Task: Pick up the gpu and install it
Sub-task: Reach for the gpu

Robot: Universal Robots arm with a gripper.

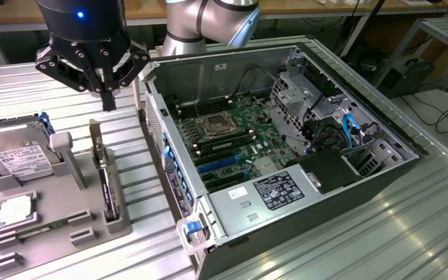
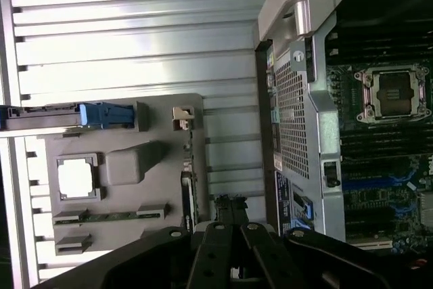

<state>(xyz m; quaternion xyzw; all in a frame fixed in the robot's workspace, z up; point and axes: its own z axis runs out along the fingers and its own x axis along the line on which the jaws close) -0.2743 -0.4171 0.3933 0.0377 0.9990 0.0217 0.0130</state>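
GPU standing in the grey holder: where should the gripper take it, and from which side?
Take the gpu by its exposed upper edge, coming straight down from above. It stands on edge in the grey holder, thin and upright, so jaws should close across its two flat faces.
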